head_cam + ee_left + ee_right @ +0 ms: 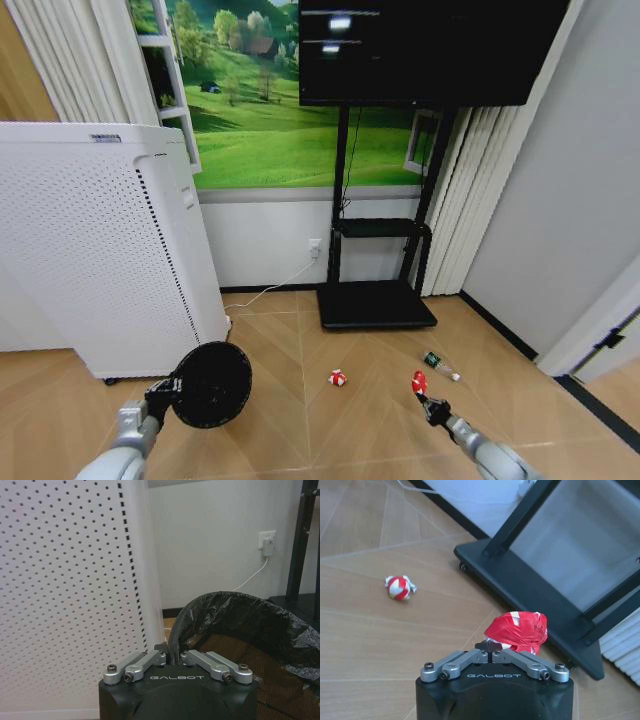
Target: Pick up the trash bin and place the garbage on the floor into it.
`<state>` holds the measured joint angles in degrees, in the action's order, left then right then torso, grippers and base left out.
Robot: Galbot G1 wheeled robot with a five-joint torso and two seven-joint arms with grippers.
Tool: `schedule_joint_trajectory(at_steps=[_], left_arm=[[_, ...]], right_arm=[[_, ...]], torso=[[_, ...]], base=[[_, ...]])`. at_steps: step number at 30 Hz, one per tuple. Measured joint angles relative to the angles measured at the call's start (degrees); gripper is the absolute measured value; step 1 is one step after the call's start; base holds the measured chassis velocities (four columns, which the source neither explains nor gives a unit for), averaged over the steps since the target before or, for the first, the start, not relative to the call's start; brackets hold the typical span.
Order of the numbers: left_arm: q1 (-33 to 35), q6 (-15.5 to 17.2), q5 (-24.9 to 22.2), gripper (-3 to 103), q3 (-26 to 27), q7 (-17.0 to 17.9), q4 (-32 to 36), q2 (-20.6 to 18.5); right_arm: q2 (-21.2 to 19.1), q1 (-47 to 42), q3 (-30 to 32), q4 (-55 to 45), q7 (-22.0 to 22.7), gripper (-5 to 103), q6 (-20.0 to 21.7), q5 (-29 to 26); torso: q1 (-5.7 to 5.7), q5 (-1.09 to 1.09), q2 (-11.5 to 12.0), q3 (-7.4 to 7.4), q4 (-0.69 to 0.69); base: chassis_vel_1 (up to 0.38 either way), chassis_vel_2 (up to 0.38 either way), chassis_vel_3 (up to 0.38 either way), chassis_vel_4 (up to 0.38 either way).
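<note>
Small round black plastic trash bin [211, 384], glossy black liner. Crumpled red-and-white striped can-like piece [338, 377] on light wood-plank floor [360, 420]. Second crumpled piece [516, 631] mostly red, white patches. Small clear bottle [439, 366], green label. Tall box-shaped appliance [95, 250] white, dark perforation dots. Hands: black bodies, silver linkages.

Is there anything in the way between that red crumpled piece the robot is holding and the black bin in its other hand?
Nothing visible. The right gripper holds a red-and-white crumpled piece, the left gripper holds the trash bin by its rim, mouth toward the camera. Beneath the gap another crumpled piece lies on the floor.
</note>
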<state>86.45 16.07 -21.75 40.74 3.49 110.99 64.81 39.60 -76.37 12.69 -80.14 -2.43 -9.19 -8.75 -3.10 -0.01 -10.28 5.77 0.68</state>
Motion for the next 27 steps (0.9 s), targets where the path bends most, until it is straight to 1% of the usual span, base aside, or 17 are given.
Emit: schedule_joint_trajectory(at_steps=[3,5,6,7,8,9,10,11,15,16,23,27], left_arm=[[-4.56,-0.58,-0.26,6,-3.49,0.16,-2.46,-0.96],[-4.56,-0.58,-0.26,6,-3.49,0.16,-2.46,-0.96],[-7.10,-0.86,-0.21,6,-5.73,0.21,-4.25,-1.39],[-11.61,-1.15,0.00,6,-9.94,0.42,-6.46,-2.02],[-12.61,-1.13,-0.14,6,-11.39,0.61,-6.53,-2.04],[-12.61,-1.13,-0.14,6,-11.39,0.61,-6.53,-2.04],[-12.95,-1.00,-0.54,6,-12.27,0.79,-6.53,-2.02],[-13.16,-0.82,-1.13,6,-13.63,1.02,-6.53,-2.01],[-13.24,-0.75,-1.34,6,-15.24,1.05,-6.93,-2.01],[-13.50,-0.80,-1.34,6,-16.48,1.04,-7.49,-2.27],[-14.02,-0.87,-1.35,6,-17.51,1.01,-8.07,-2.73],[-17.51,-1.05,-1.60,6,-20.34,1.00,-9.62,-4.04]], right_arm=[[-1.22,-3.60,3.36,-4.56,-0.25,0,-0.35,-0.29],[-1.22,-3.60,3.36,-4.56,-0.25,0,-0.35,-0.29],[-1.47,-4.51,4.20,-6.08,-0.26,0,-0.44,-0.29],[-2.16,-5.22,4.55,-9.22,-0.26,0,-0.44,-0.34],[-2.54,-4.61,3.76,-10.37,-0.26,0,-0.42,-0.63],[-2.54,-4.61,3.76,-10.37,-0.26,0,-0.42,-0.63],[-2.68,-4.38,3.48,-11.16,-0.26,0,-0.41,-0.90],[-2.95,-4.35,3.32,-12.09,-0.27,0,-0.40,-1.11],[-3.38,-4.34,3.27,-13.34,-0.47,0,-0.58,-1.26],[-3.93,-4.35,3.11,-14.55,-0.84,0,-1.12,-1.44],[-4.40,-4.43,2.94,-15.85,-1.16,0,-1.57,-1.48],[-5.79,-5.56,2.49,-20.45,-1.34,0,-2.08,-1.48]], torso=[[0.00,0.01,0.00,0.00,0.00],[0.00,0.01,0.00,0.00,0.00],[0.00,0.01,0.00,0.00,0.00],[0.00,0.01,0.00,0.00,0.02],[0.00,0.02,0.00,0.01,0.00],[0.00,0.02,0.00,0.01,0.00],[0.00,0.03,0.00,0.01,-0.04],[0.00,0.03,0.00,0.00,-0.03],[0.00,0.01,0.00,0.01,-0.01],[0.00,0.01,0.00,0.00,-0.01],[0.00,0.00,0.00,0.00,-0.01],[0.00,0.00,0.00,0.01,-0.01]], base=[[0.000,0.000,0.000,0.000],[0.000,0.000,0.000,0.000],[0.000,0.000,0.000,0.000],[0.000,0.000,0.000,0.000],[0.000,0.000,0.000,0.000],[0.000,0.000,0.000,0.000],[0.000,0.000,0.000,0.000],[0.000,0.000,0.000,0.000],[0.000,0.000,0.000,0.000],[0.000,0.000,0.000,0.000],[0.000,0.000,0.000,0.000],[0.000,0.000,0.000,0.000]])
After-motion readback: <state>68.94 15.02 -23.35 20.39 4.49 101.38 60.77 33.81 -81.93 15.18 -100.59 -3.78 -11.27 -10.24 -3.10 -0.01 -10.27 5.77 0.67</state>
